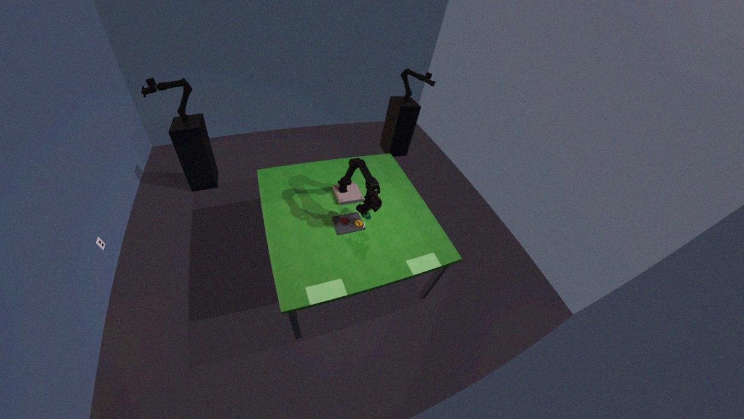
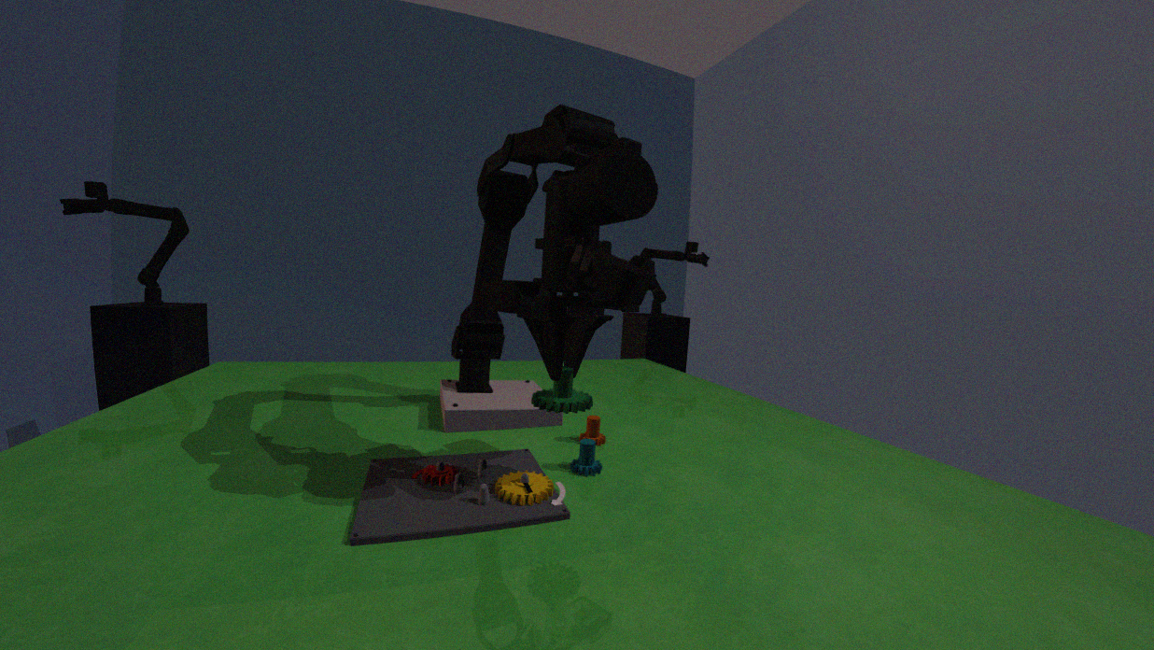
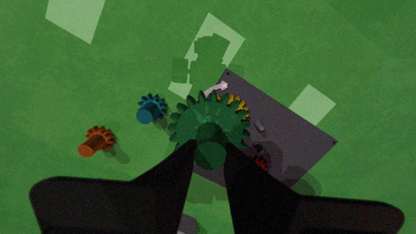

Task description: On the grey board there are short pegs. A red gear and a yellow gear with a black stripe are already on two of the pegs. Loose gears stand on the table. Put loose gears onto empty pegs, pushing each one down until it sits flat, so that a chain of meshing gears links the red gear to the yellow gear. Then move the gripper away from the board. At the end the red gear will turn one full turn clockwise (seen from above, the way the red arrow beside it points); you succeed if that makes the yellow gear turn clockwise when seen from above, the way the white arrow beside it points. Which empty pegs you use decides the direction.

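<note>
- Our pincer (image 1: 364, 211) (image 2: 562, 377) (image 3: 210, 144) is clamped on the upright stem of the green gear (image 1: 366, 215) (image 2: 561, 401) (image 3: 202, 129), held above the desk (image 1: 301, 260) (image 2: 726, 565) (image 3: 101, 84), not yet over an empty peg (image 2: 484, 494) (image 3: 258, 125).
- We judge the step as carrying it to the grey board (image 1: 341, 230) (image 2: 419, 520) (image 3: 286, 134); matching directions need an odd count of gears between red and yellow.
- We should centre its bore over the chosen peg, keep it level, lower slowly and nudge the teeth into mesh before pressing flat.
- Its wide rim could snag the yellow gear (image 1: 358, 223) (image 2: 516, 488) (image 3: 240, 105) or red gear (image 1: 344, 221) (image 2: 438, 474) (image 3: 260, 163).
- Smaller blue (image 2: 586, 465) (image 3: 153, 104) and orange (image 2: 593, 436) (image 3: 101, 136) gears stand beside the board, with smooth cylindrical stems.
- We see rounded, matte teeth, grey round-topped pegs and a flat, dark board; materials look plastic-like.
</note>
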You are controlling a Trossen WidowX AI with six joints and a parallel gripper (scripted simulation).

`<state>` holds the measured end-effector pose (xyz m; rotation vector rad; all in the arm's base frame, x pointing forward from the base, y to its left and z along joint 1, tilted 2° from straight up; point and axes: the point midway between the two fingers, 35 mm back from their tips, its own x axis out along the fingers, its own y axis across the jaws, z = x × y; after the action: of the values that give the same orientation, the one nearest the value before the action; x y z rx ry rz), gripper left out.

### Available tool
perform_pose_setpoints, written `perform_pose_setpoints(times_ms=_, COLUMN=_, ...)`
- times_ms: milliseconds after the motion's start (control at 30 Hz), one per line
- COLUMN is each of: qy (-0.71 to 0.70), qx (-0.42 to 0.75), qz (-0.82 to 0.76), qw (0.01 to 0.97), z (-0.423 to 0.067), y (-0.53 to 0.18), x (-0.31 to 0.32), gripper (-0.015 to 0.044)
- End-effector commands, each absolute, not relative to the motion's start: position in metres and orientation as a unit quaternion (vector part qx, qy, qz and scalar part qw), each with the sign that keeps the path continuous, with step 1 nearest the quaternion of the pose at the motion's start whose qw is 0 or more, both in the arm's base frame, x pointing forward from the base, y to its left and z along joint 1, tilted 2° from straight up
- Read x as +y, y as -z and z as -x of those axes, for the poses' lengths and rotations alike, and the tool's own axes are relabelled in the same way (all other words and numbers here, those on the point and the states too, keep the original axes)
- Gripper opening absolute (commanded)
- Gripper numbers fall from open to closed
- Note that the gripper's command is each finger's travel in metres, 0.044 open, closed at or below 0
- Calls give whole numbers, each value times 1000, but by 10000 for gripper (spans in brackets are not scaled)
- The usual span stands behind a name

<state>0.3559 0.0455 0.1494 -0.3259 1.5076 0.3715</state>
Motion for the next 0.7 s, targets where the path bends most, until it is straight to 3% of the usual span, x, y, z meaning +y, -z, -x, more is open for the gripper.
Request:
perform_pose_setpoints(times_ms=0, qy=-169, qx=675, qz=147, qw=703, z=-354, y=-147, x=40, gripper=0)
perform_pose_setpoints(times_ms=667, qy=-168, qx=675, qz=148, qw=703, z=-340, y=-129, x=15, gripper=0)
